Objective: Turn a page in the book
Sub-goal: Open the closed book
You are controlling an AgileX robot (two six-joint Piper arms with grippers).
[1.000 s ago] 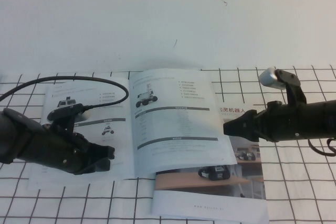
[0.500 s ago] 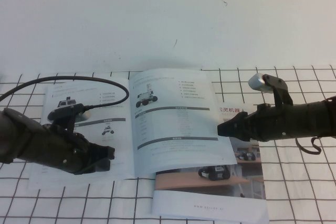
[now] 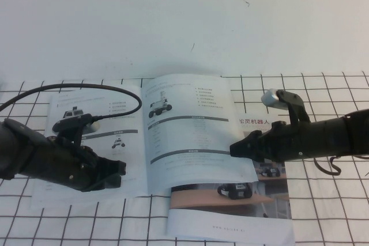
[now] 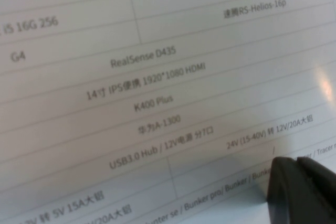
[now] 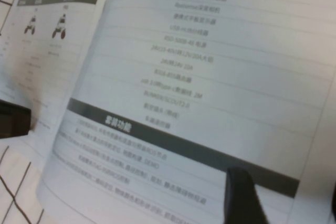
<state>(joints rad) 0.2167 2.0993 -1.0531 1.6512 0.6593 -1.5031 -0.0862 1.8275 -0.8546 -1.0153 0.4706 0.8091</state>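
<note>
The book (image 3: 109,116) lies open on the checked cloth. Its right-hand page (image 3: 190,133), white with a wheeled-robot photo and dark grey bars, curves up a little at its outer edge. My left gripper (image 3: 118,172) is shut and rests low on the left-hand leaf; the left wrist view shows its fingertips (image 4: 294,182) together against printed text (image 4: 152,93). My right gripper (image 3: 235,149) is open at the page's outer right edge. In the right wrist view (image 5: 286,203) one finger (image 5: 240,195) lies over the page's (image 5: 210,77) lower grey bar.
A second booklet (image 3: 230,211) with a Chinese title and a wooden-desk room photo lies partly under the book at the front right. The black-lined grid cloth (image 3: 323,200) covers the near table. The left arm's cable (image 3: 69,87) arcs over the left leaf.
My right gripper has moved left, from beside the second booklet's title onto the outer edge of the right-hand page. The left arm and the book have not moved.
</note>
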